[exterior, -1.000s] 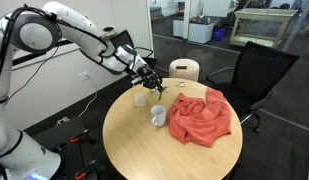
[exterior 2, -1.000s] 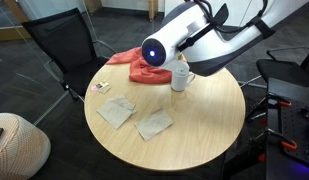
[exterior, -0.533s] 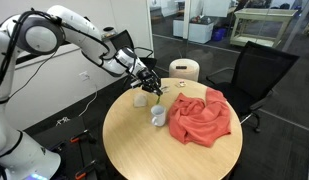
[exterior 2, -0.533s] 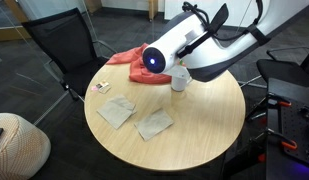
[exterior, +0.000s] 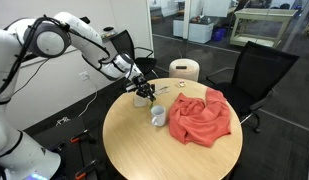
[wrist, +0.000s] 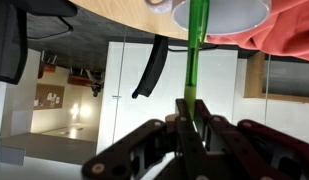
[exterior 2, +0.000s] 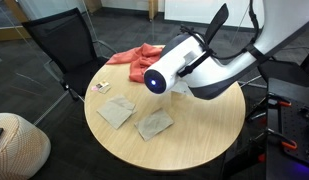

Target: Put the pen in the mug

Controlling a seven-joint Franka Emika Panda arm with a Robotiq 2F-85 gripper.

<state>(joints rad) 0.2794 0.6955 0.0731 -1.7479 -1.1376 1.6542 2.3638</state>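
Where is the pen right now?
In the wrist view the pen stands at centre, clamped in the gripper, with the red cloth at upper right.

room above mug [exterior: 157, 117]: open, I could pass down here | side: red cloth [exterior: 201, 116] heaped just beside it, perhaps touching, hard to tell | my reach: pen [wrist: 195, 45] sticks out past my gripper [wrist: 191, 108] | table [exterior: 144, 155] front: bare, free passage

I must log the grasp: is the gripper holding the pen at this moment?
Yes, in the wrist view the pen stands clamped between the fingers of the gripper, its far end reaching toward the mug.
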